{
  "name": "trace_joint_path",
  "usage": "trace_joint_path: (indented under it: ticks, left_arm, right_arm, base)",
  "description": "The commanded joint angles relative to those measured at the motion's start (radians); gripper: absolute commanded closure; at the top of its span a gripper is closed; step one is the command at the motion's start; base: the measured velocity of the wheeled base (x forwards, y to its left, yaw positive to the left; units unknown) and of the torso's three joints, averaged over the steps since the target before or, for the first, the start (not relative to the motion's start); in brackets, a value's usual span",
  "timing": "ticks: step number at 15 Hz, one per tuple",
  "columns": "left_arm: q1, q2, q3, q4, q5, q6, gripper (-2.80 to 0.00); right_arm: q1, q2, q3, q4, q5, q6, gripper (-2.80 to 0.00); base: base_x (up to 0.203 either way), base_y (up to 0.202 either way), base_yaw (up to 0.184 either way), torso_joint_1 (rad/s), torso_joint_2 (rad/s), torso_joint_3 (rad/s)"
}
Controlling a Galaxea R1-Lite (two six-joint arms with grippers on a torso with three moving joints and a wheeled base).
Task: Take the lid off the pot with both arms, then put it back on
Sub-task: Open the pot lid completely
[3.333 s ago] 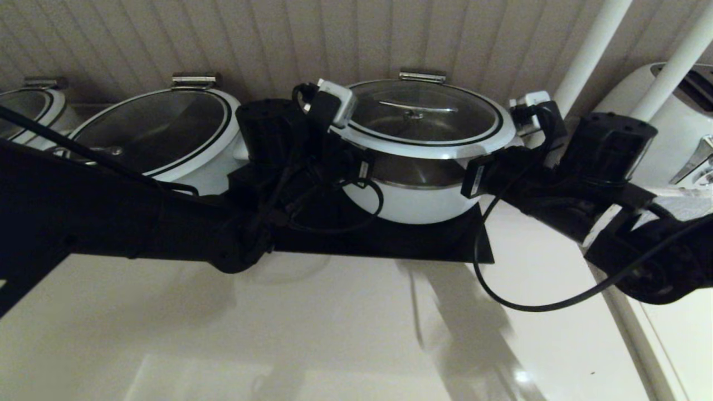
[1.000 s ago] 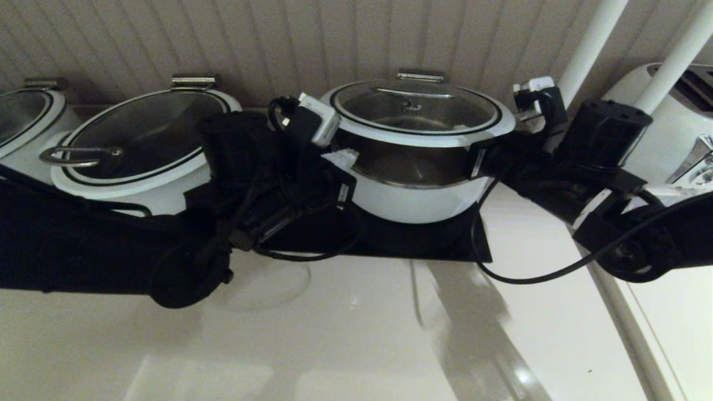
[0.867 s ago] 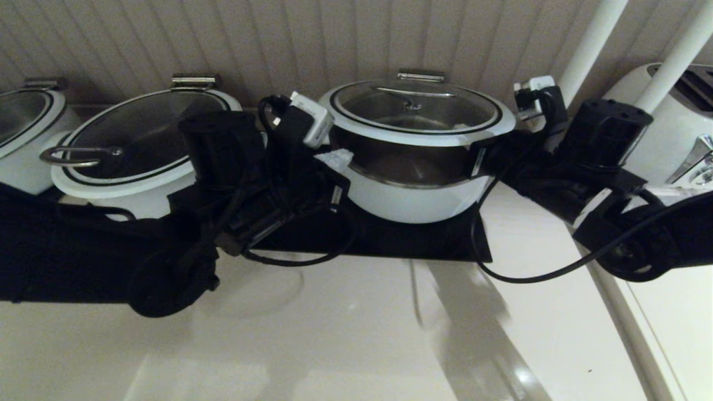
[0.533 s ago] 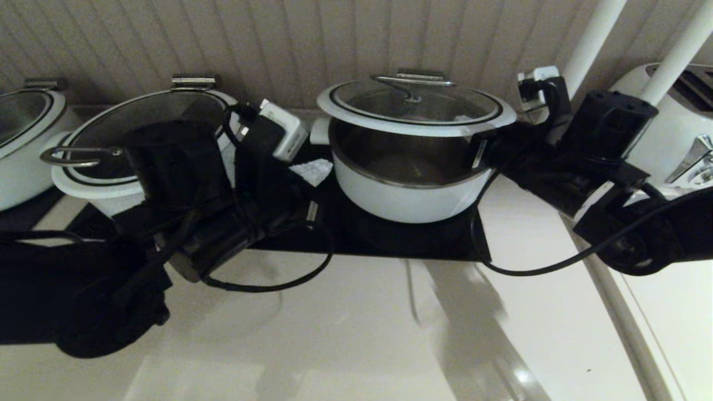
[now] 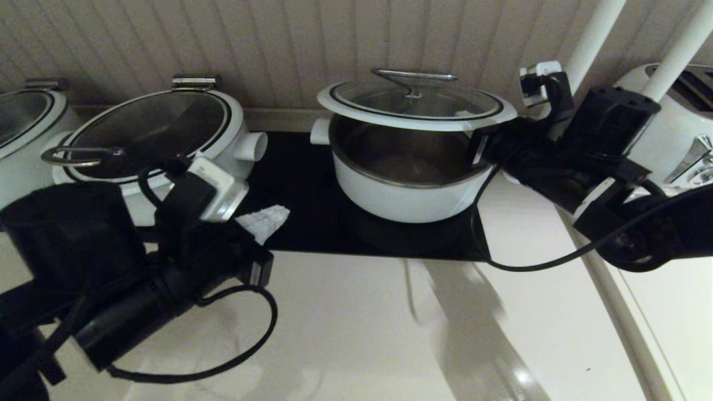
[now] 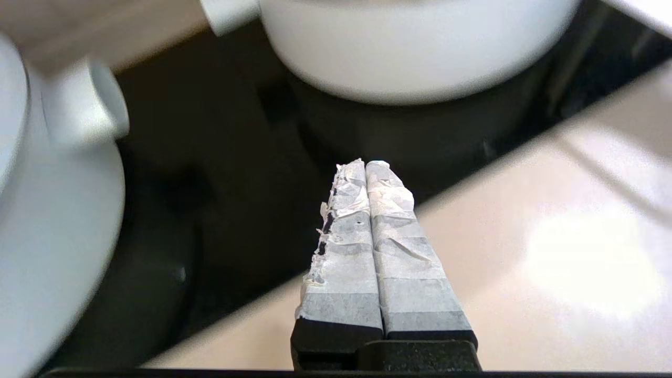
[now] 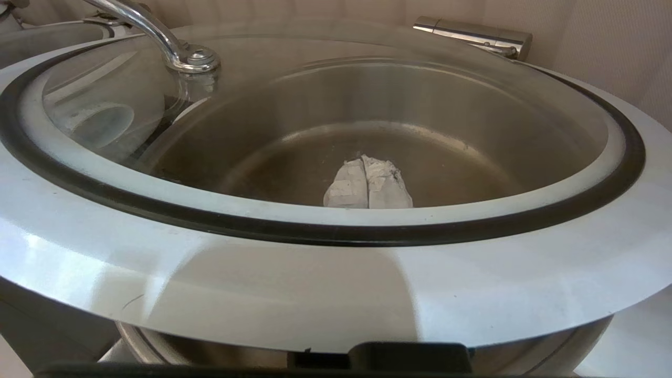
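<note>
The white pot [image 5: 409,195] stands on a black cooktop. Its glass lid [image 5: 415,103], with white rim and steel bar handle [image 5: 415,75], hovers above the pot's rim, so the steel inside shows. My right gripper [image 5: 479,150] reaches in under the lid's right edge. In the right wrist view its shut fingertips [image 7: 366,160] show through the glass, beneath the lid [image 7: 315,273]. My left gripper [image 5: 263,220] is shut and empty, well left and in front of the pot. In the left wrist view it [image 6: 366,165] hangs over the cooktop's front edge, short of the pot [image 6: 409,52].
A wider white pot with a loop-handled lid [image 5: 145,128] stands left of the pot, its side handle [image 6: 86,107] close to my left gripper. Another pot [image 5: 22,111] is at far left. A toaster [image 5: 679,122] and white poles [image 5: 590,44] stand right. The cream counter [image 5: 362,334] lies in front.
My left gripper has let go of the lid's left edge and drawn back to the front left. The lid's front has risen higher, carried on my right gripper alone.
</note>
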Motion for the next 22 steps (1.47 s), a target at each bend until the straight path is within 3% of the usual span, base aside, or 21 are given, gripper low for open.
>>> trace_joint_path:
  ticks: [1, 6, 11, 15, 18, 20, 22]
  left_arm:
    - [0.0, -0.091, 0.104, -0.005, 0.001, -0.001, 0.0]
    - [0.0, -0.257, 0.318, -0.004, -0.019, -0.034, 0.0]
    - [0.0, -0.434, 0.508, 0.018, -0.121, -0.111, 0.0]
    - [-0.005, -0.655, 0.509, 0.299, -0.165, -0.147, 0.0]
    - [-0.008, -0.964, 0.496, 0.597, -0.229, -0.158, 0.0]
    - [-0.021, -1.177, 0.457, 0.833, -0.25, -0.208, 0.0]
    - [-0.033, -1.329, 0.434, 0.949, -0.244, -0.276, 0.0]
  right_arm:
    - [0.001, 0.002, -0.001, -0.006, 0.001, 0.0, 0.0]
    - [0.001, 0.0, -0.016, -0.004, 0.002, 0.0, 0.0]
    - [0.001, 0.0, -0.016, -0.006, 0.001, 0.0, 0.0]
    - [0.001, -0.004, -0.016, -0.006, 0.001, 0.0, 0.0]
    - [0.001, -0.006, -0.015, -0.006, 0.001, 0.0, 0.0]
    - [0.001, -0.004, -0.016, -0.006, 0.001, 0.0, 0.0]
    - [0.001, -0.004, -0.015, -0.007, 0.001, 0.0, 0.0]
  base:
    - [0.0, 0.0, 0.0, 0.0, 0.0, 0.0]
    - [0.0, 0.0, 0.0, 0.0, 0.0, 0.0]
    - [0.0, 0.0, 0.0, 0.0, 0.0, 0.0]
    - [0.0, 0.0, 0.0, 0.0, 0.0, 0.0]
    - [0.0, 0.0, 0.0, 0.0, 0.0, 0.0]
    - [0.0, 0.0, 0.0, 0.0, 0.0, 0.0]
    - [0.0, 0.0, 0.0, 0.0, 0.0, 0.0]
